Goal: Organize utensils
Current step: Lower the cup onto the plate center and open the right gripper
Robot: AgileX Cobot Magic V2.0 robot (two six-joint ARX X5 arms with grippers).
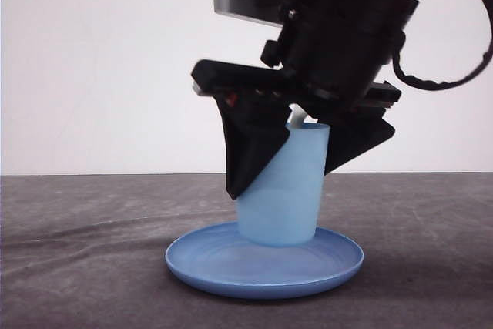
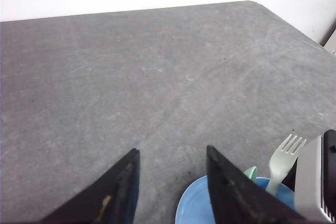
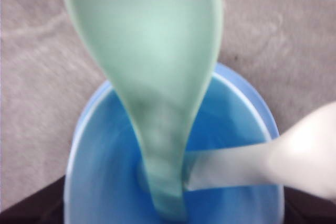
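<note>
Spoon [image 3: 152, 77] and fork [image 3: 273, 161] stand in the cup [image 1: 281, 190]. The right pincer [image 1: 281, 179] straddles it, gripping; next, set it down on the plate. The left pincer [image 2: 170, 182] is open.

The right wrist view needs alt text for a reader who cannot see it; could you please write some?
A pale green spoon and a white fork stand handle-down in a light blue cup, seen blurred from directly above, bowl and fork head leaning apart. Grey table surrounds the cup.
</note>
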